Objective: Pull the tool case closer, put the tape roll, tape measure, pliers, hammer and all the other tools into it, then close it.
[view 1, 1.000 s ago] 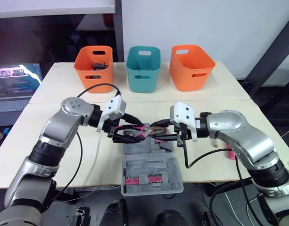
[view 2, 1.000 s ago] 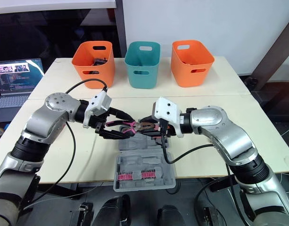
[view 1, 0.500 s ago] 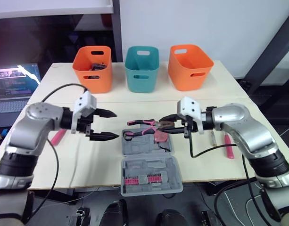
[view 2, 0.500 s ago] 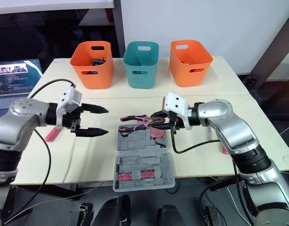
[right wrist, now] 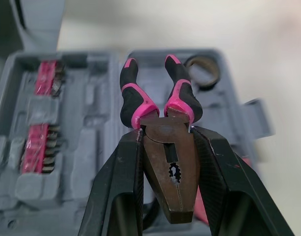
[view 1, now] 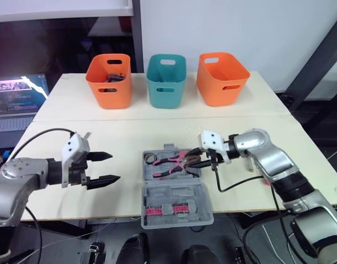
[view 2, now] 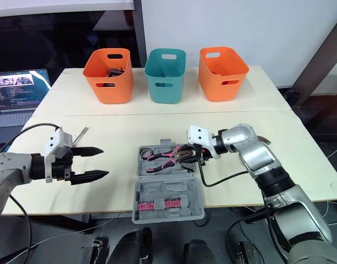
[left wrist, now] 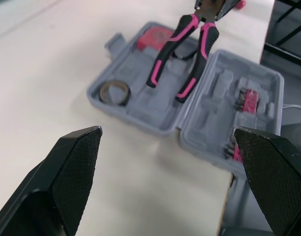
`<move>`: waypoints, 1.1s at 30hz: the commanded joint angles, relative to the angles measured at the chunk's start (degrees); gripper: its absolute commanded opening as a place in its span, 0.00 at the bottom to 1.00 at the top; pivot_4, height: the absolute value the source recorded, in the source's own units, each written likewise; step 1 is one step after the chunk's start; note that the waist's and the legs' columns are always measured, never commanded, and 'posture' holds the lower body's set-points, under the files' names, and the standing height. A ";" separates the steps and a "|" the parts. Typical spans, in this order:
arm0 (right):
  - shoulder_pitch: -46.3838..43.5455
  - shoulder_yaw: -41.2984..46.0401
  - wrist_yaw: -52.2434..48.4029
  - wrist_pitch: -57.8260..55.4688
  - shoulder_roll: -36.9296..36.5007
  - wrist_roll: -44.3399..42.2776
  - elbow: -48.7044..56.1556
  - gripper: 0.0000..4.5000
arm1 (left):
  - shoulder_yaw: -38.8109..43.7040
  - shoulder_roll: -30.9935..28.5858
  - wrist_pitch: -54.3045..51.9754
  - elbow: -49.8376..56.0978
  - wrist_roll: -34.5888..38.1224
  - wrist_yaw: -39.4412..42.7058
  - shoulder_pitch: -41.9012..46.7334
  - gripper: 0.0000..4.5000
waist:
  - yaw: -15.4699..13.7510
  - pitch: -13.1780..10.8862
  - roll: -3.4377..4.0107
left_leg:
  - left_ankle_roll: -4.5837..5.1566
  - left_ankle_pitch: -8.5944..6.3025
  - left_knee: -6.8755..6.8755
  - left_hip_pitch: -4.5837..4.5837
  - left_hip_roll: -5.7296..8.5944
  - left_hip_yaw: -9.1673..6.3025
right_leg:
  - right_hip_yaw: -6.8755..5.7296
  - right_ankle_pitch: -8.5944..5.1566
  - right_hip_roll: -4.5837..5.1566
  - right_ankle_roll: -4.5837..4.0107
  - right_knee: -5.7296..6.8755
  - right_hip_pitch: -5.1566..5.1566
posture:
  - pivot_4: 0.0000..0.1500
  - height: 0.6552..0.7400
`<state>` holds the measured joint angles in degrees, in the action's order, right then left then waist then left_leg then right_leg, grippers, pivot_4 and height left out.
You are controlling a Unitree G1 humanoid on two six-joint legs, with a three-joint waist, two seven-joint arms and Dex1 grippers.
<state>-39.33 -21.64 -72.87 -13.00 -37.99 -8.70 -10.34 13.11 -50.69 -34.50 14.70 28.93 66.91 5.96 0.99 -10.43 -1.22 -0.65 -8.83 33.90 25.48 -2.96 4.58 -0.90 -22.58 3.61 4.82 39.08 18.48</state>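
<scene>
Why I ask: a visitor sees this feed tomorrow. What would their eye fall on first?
The pink-handled pliers, clamped by the head in the right gripper at the open grey tool case near the table's front edge. Next, the left gripper, wide open to the case's left. Along the far side stand the left orange bin, teal bin and right orange bin.
</scene>
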 commanded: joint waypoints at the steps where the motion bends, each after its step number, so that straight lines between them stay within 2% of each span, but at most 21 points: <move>1: -0.74 1.02 0.00 2.78 1.81 0.87 -1.49 0.22 | 1.95 -0.72 1.34 2.23 0.78 -0.99 -0.66 1.00 | 0.09 0.00 0.00 | 0.00 0.00 0.00 -0.01 0.00 0.00 | 0.00 0.00 0.00 0.00 0.00 0.00 | 1.00 1.00; 13: -5.05 0.72 2.22 9.89 8.75 6.23 -15.63 0.22 | 0.03 -2.77 6.92 -3.26 -3.65 -0.98 -0.70 1.00 | 0.23 0.00 0.01 | -0.02 0.00 -0.03 -0.07 -0.01 0.02 | 0.00 0.00 -0.03 -0.01 0.01 -0.01 | 1.00 1.00; 24: -7.53 0.57 3.54 16.04 14.05 9.26 -25.79 0.22 | -1.58 -3.04 8.30 -3.26 -5.08 -1.29 -0.61 1.00 | 1.14 0.00 0.00 | -0.03 0.00 -0.04 -0.12 -0.03 0.02 | 0.01 0.00 -0.05 -0.01 0.05 -0.03 | 1.00 1.00; 33: -7.97 2.95 0.30 15.74 15.35 6.42 -26.08 0.22 | -2.91 -3.20 8.87 -4.62 -5.42 -1.07 1.33 1.00 | 1.51 0.00 0.00 | -0.03 0.00 -0.06 -0.11 -0.03 0.02 | 0.00 0.00 -0.05 -0.01 0.06 -0.02 | 1.00 1.00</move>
<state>-45.85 -20.45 -72.21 2.75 -23.25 -0.88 -37.91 9.90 -53.04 -26.68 9.63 23.70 65.82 6.65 2.50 -10.43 -1.21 -0.68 -8.83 33.84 25.37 -2.98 4.60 -0.90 -22.58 3.58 4.81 39.14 18.45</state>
